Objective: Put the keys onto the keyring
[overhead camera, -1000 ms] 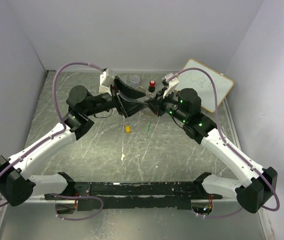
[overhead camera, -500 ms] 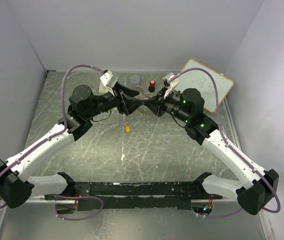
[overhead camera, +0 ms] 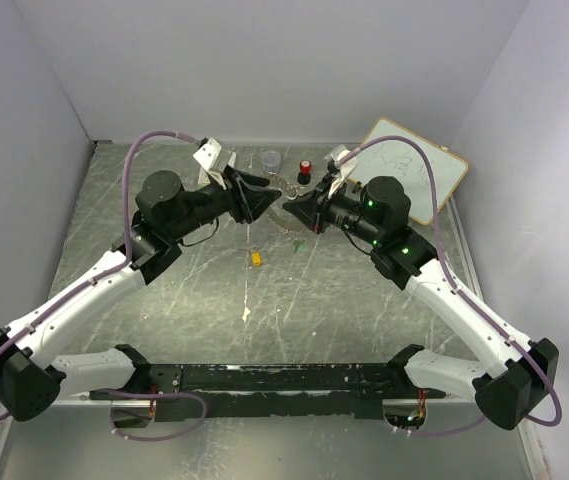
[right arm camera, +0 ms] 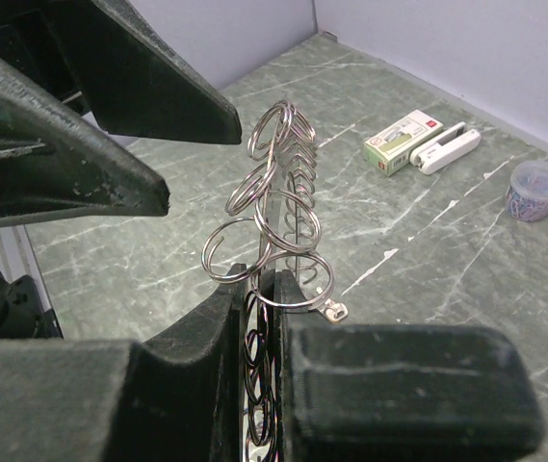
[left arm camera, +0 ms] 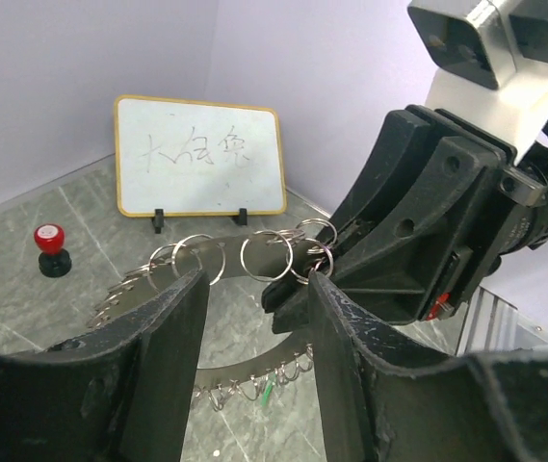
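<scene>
Left pincer (left arm camera: 254, 294) gapes, facing the clamped right pincer (right arm camera: 270, 289).

The left hand (overhead camera: 262, 196) has sunk a little toward the back of the surface (overhead camera: 194, 300) and swung round to face the right hand (overhead camera: 294, 208). Its fingers have drawn closer together. The keyring (overhead camera: 284, 183) is still about where it was.

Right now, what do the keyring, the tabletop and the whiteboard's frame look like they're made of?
The keyring looks like bare metal, likely steel: silvery, polished, glinting on its small loops. The tabletop is grey-green with white veins; real stone or a printed sheet, I cannot tell. The whiteboard frame is pale tan and matte, perhaps wood or wood-look plastic.
</scene>
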You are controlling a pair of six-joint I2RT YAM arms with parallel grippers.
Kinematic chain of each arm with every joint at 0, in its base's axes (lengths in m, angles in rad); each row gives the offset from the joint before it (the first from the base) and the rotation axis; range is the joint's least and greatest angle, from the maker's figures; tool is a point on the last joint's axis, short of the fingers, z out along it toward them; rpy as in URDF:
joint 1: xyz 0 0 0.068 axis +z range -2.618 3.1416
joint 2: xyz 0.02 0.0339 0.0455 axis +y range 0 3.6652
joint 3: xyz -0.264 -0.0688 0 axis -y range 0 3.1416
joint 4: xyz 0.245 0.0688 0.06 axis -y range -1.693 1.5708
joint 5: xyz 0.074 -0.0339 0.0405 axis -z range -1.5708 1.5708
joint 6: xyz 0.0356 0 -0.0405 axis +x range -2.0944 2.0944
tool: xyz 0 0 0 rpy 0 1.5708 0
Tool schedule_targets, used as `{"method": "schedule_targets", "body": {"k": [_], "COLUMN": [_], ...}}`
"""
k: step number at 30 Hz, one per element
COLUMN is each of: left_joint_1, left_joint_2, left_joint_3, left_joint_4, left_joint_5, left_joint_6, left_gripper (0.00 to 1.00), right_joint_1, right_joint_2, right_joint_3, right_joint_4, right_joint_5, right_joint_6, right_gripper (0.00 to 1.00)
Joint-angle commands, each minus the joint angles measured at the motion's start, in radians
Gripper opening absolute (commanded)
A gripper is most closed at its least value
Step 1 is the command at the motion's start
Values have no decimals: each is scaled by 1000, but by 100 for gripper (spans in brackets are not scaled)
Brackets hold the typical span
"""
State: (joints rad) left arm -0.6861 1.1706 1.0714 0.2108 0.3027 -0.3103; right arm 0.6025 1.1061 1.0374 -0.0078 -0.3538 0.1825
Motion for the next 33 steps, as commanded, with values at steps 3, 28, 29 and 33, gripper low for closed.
{"method": "schedule_targets", "body": {"k": [3, 28, 29, 33], "left_joint_1": [1, 189, 188, 190], "left_joint_2": [-30, -46, -41, -28], "left_joint_3": [-16, -146, -145, -139], "left_joint_4": [-15, 113, 119, 145], "left_joint_5": [-90, 177, 179, 192], "left_joint_6": [32, 145, 141, 126], "left_gripper": [55, 91, 90, 90], "right_joint_1": [-7, -15, -15, -15], "right_joint_2": [-17, -23, -23, -25], "right_joint_3": [3, 6, 5, 5], "right_joint_4": [56, 34, 34, 34], "right_joint_5": [-32, -59, -61, -62], "right_joint_6": [-19, -27, -26, -26], "right_gripper": [0, 0, 0, 0]}}
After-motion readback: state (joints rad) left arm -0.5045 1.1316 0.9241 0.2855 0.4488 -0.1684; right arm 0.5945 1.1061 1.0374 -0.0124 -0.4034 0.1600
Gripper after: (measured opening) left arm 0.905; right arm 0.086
